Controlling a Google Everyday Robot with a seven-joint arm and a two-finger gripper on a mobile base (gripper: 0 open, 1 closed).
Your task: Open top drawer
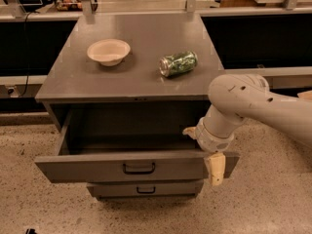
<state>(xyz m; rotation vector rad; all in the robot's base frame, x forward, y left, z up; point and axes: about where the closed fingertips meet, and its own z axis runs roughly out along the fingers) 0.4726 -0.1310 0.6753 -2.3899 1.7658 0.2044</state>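
Observation:
The top drawer (97, 167) of the grey cabinet stands pulled well out, its deep grey inside (131, 130) showing and its black loop handle (139, 168) at the centre of the wide front panel. My gripper (213, 164) sits at the right end of that front panel, hanging over its top edge. The white arm (253, 106) reaches in from the right. Below the open drawer, a narrower grey drawer (146, 189) with a similar black handle is closed.
On the cabinet top (141, 82) sit a cream bowl (108, 51) at the left and a green can (178, 63) lying on its side at the right. Dark shelving runs behind. Speckled floor (29, 204) surrounds the cabinet.

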